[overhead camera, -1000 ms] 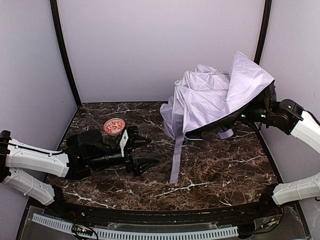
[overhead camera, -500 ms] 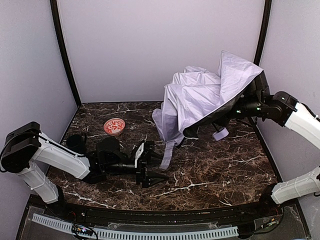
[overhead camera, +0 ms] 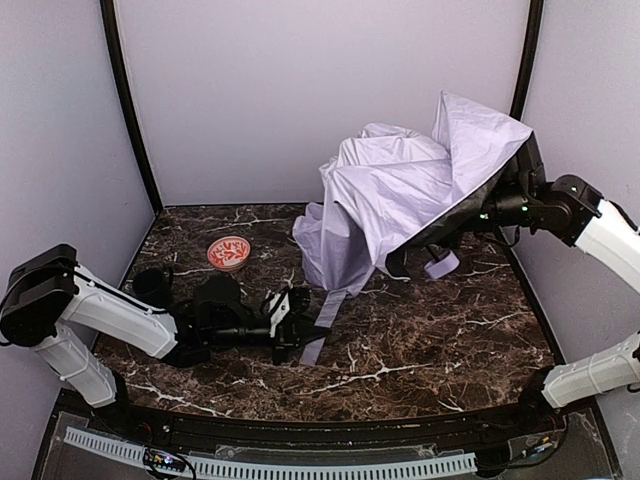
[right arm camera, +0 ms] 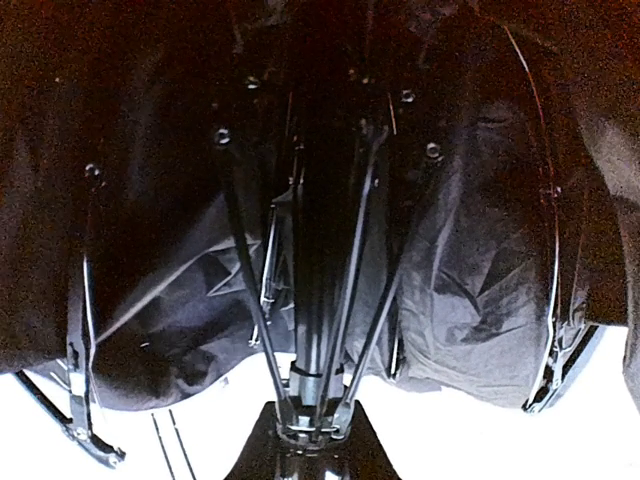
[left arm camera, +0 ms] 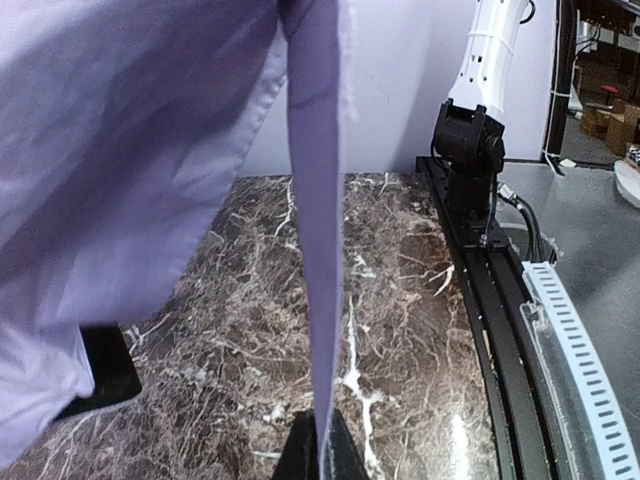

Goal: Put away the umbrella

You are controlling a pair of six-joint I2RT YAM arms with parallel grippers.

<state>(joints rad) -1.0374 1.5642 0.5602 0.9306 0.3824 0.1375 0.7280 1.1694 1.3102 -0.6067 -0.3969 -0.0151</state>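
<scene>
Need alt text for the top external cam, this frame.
The right gripper holds a half-collapsed lavender umbrella aloft at right rear, while the left gripper, low over the dark marble table, is shut on the umbrella's hanging strap. A small red-patterned bowl sits at left rear.

Umbrella [overhead camera: 400,190] was half shut & crumpled, pale purple on top, black w/ thin ribs inside. It hung tilted above the table [overhead camera: 450,340], back right. Its long strap [overhead camera: 325,312] dangled down toward the front left.
</scene>
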